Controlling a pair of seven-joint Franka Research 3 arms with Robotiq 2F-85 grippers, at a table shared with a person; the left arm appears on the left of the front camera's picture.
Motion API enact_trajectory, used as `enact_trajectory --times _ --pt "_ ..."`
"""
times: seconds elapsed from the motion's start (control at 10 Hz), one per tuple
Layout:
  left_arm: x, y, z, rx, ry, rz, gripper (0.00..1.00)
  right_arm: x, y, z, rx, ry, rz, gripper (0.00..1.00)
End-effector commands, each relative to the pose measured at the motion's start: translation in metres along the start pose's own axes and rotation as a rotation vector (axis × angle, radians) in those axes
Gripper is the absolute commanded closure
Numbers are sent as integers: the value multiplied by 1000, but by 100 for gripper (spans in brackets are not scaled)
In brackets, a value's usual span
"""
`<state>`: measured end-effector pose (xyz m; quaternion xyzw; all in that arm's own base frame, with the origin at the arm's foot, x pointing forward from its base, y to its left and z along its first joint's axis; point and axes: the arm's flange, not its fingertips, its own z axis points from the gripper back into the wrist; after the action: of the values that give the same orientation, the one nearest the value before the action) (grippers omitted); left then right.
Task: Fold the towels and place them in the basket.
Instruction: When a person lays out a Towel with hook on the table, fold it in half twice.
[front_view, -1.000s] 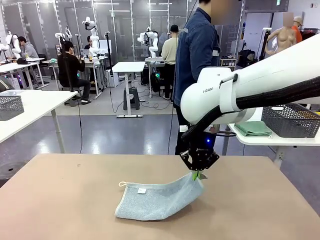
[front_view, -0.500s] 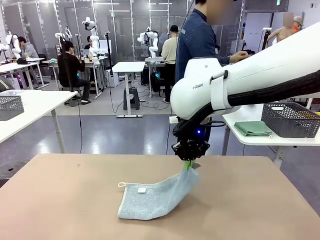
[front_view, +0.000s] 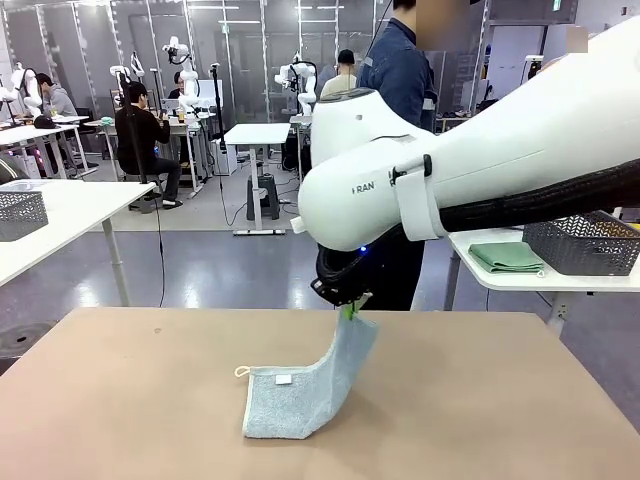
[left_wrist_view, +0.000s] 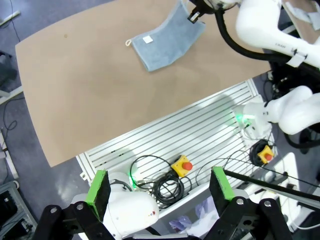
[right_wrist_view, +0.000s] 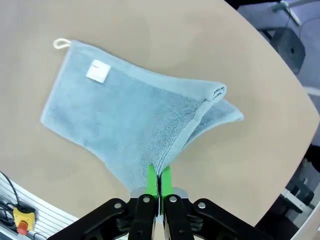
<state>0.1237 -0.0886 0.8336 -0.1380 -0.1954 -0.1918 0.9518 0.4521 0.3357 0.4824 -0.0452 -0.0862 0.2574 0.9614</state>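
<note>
A pale blue-grey towel (front_view: 293, 397) lies on the brown table (front_view: 120, 400), its white loop at the left corner. My right gripper (front_view: 349, 312) is shut on the towel's right edge and holds it up, so the cloth rises in a curve. In the right wrist view the green pads (right_wrist_view: 151, 177) pinch the towel (right_wrist_view: 130, 115) at a folded edge. The left wrist view looks down from high over the table's near edge, with my left gripper (left_wrist_view: 159, 187) open and nothing in it, and the towel (left_wrist_view: 167, 42) far off. A green towel (front_view: 508, 257) and a dark mesh basket (front_view: 585, 240) sit on a white side table at the right.
A person (front_view: 400, 80) stands beyond the table's far edge, partly hidden by my right arm. Another mesh basket (front_view: 20, 212) rests on a white table at the left. Cables and a yellow stop button (left_wrist_view: 182, 165) lie on the slatted frame below the table's near edge.
My right gripper has carried the towel's lifted edge leftwards and a little higher. The cloth now stands steeper, and less of it lies flat.
</note>
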Motion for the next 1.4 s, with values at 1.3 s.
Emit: enact_trajectory --times 1.3 --pt "-3 -5 4 1 -9 -13 0 82 123 -107 77 209 -40 100"
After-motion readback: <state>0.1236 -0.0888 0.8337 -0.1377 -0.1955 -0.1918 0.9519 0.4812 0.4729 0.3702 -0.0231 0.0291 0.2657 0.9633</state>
